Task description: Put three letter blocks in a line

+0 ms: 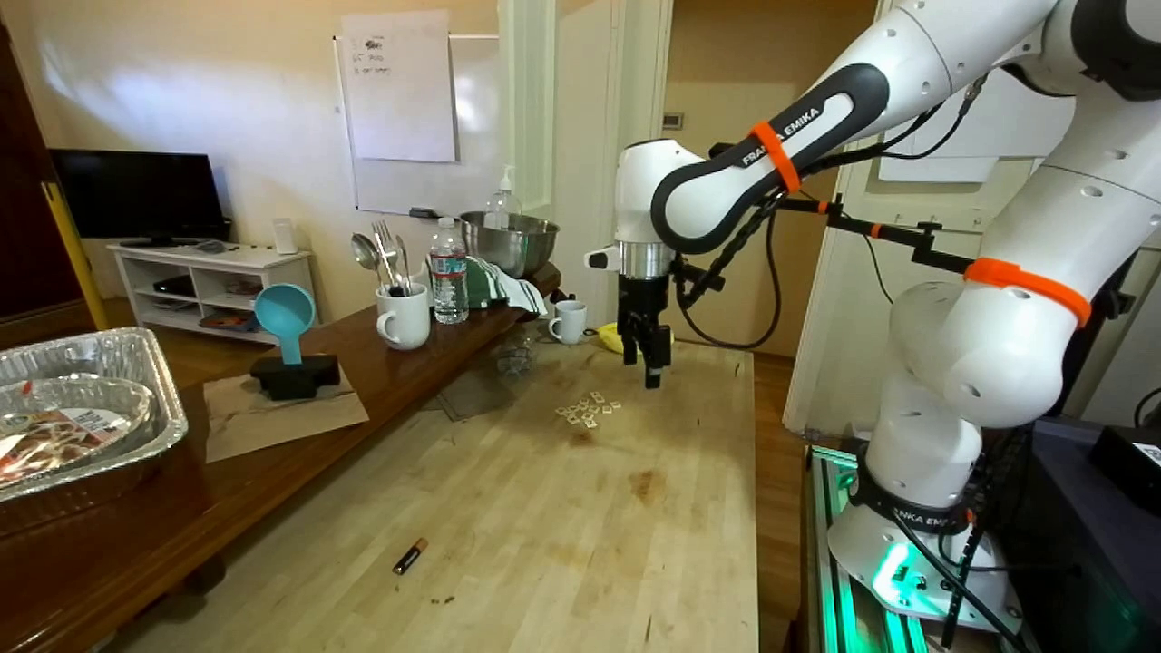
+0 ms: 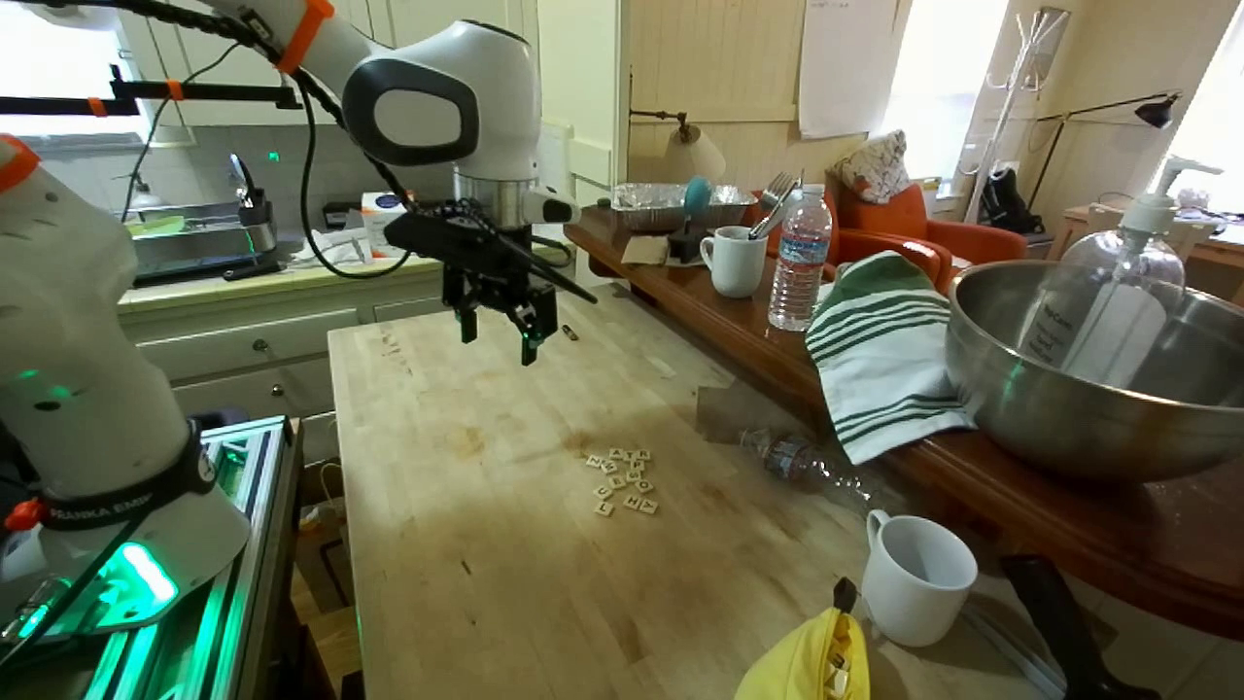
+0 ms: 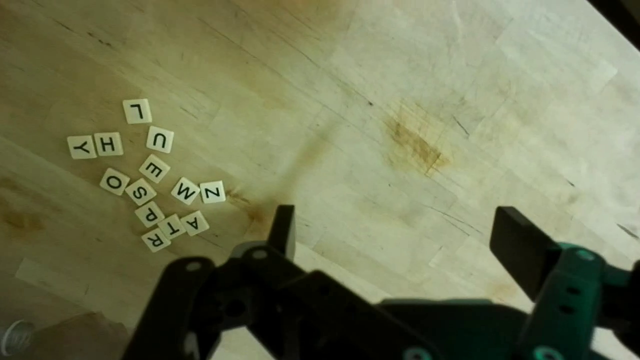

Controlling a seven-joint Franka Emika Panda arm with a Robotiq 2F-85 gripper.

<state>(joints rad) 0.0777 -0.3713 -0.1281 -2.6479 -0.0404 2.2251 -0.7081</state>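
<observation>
I had the claw [image 3: 395, 215] over the counter [image 1: 544, 508], spread wide, nothing in it. Counted thirteen letter blocks [image 3: 152, 170], clustered, H and Y side by side, roughly midway between the edge by the arm's base [image 1: 862, 544] and the edge along the brown ledge [image 1: 399, 376]. A battery [image 1: 410, 556] lay apart, nearer the latter.

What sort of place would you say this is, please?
Probably a home's kitchen, open to a living area: there are drawers under a counter, an orange armchair and a flat screen.
</observation>
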